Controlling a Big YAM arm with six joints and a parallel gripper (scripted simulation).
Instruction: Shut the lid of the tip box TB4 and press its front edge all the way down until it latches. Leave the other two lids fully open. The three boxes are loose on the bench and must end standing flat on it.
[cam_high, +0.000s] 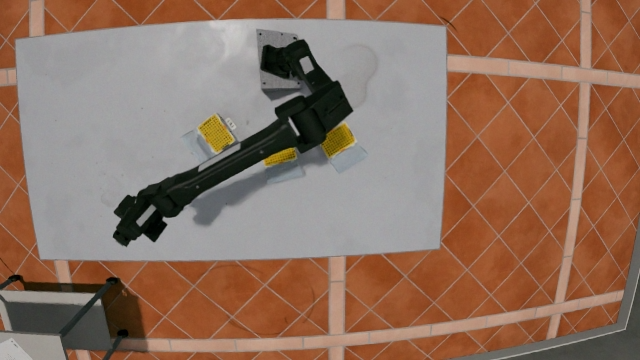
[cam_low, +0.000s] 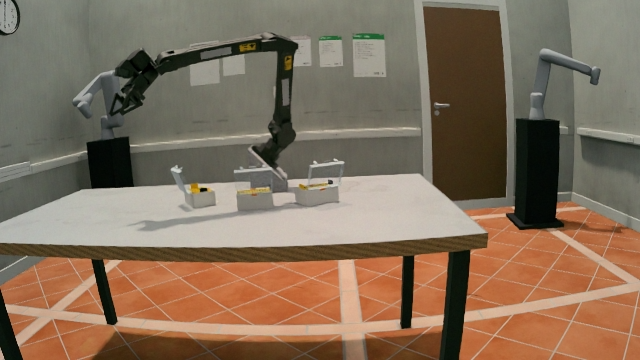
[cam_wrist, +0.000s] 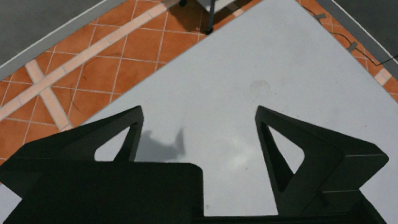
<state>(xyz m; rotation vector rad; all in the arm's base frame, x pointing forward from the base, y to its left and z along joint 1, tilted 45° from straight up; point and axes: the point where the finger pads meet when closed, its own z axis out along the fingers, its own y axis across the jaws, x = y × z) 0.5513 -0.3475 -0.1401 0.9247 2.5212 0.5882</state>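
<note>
Three white tip boxes with yellow tip racks stand on the grey table, all with their clear lids open. The left box (cam_high: 216, 133) (cam_low: 200, 196) has a small label beside it that I cannot read. The middle box (cam_high: 281, 157) (cam_low: 254, 198) is partly hidden under my arm in the overhead view. The right box (cam_high: 339, 140) (cam_low: 317, 192) stands nearest the arm's elbow. I cannot tell which box is TB4. My gripper (cam_high: 122, 234) (cam_low: 119, 106) (cam_wrist: 199, 112) is open and empty. It hangs high above the table's front left part, far from all three boxes.
The arm's base plate (cam_high: 276, 59) is at the table's back edge. A metal cart (cam_high: 55, 320) stands on the floor off the front left corner. Two other arms on black pedestals (cam_low: 537, 165) (cam_low: 107, 160) stand by the walls.
</note>
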